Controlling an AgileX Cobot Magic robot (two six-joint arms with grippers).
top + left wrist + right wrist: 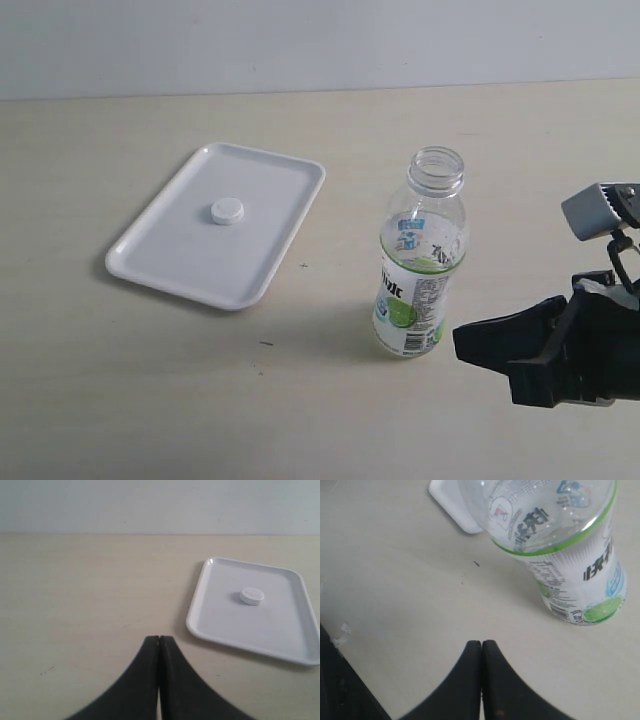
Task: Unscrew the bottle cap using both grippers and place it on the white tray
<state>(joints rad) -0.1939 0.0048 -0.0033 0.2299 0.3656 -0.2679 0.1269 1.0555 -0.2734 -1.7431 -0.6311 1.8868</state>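
Bottle cap (pixel 227 211) lies near the middle of the white tray (pixel 170 255), at about ten o'clock from the bottle (pixel 420 270). The bottle stands upright and open-necked on the surface (pixel 300 400), apart from the tray. It looks empty, though the clear plastic leaves that unsure. Right claw (pixel 481 644) is closed, jaws pressed together and holding nothing, low at four o'clock of the bottle. Left claw (pixel 159 639) is likewise closed and empty, short of the tray.

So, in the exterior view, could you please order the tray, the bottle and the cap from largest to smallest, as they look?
1. tray
2. bottle
3. cap
The differences are clear; no two look alike.
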